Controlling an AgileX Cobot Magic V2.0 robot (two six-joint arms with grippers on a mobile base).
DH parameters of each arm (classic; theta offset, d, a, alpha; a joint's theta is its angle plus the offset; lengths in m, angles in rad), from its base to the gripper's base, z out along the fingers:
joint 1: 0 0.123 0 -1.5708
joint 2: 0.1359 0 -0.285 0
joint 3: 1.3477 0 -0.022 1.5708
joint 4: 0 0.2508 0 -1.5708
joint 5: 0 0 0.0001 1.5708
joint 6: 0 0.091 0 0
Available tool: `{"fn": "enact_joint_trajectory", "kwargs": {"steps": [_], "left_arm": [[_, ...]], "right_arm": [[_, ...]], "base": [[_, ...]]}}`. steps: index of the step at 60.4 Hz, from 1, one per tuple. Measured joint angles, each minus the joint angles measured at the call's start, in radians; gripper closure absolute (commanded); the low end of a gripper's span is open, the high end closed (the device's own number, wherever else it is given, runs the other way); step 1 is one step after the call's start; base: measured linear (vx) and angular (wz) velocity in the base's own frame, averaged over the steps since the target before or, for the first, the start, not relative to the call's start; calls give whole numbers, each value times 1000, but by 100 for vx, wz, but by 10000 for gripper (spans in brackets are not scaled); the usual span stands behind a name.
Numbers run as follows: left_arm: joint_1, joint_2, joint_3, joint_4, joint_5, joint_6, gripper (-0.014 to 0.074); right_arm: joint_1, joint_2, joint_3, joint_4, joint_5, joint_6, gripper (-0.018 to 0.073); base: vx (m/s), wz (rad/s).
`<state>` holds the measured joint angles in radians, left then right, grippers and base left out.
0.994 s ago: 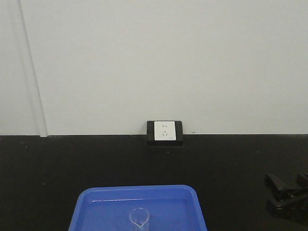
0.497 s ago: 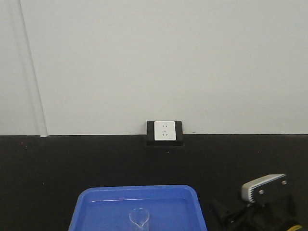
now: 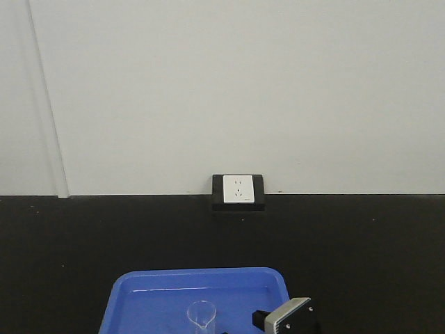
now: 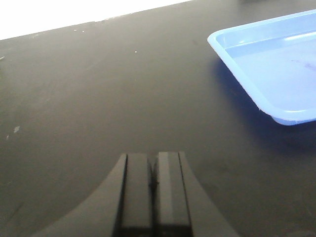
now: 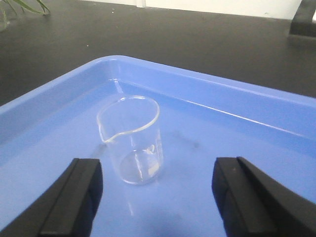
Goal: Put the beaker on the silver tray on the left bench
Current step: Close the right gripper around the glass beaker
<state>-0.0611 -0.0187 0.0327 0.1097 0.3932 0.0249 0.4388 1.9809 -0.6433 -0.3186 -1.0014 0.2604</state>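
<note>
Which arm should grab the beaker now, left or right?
Right. The right gripper, open, faces the beaker in the blue tray, one finger each side. The left gripper is shut over the black bench, outside the tray.

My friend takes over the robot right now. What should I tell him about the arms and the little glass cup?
Left gripper: shut, empty, over the black bench.
Right gripper: open, aimed at the beaker, not touching it.
Beaker: upright in the blue tray.
Done: right gripper lined up for the grasp.
Left: grasp, lift, carry to the silver tray, which is not in view.
</note>
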Motion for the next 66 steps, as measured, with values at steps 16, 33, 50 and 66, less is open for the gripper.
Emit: {"fn": "enact_joint_trajectory", "kwargs": {"steps": [16, 33, 50, 66], "left_arm": [[0, 0, 0, 0, 0, 0, 595], [0, 0, 0, 0, 0, 0, 595], [0, 0, 0, 0, 0, 0, 595], [0, 0, 0, 0, 0, 0, 595]], "right_arm": [[0, 97, -106, -132, -17, 81, 28], [0, 170, -189, -154, -21, 110, -22], [0, 229, -263, -178, -19, 122, -68], [42, 301, -378, -178, -13, 122, -52]], "base": [[0, 0], [0, 0], [0, 0], [0, 0]]}}
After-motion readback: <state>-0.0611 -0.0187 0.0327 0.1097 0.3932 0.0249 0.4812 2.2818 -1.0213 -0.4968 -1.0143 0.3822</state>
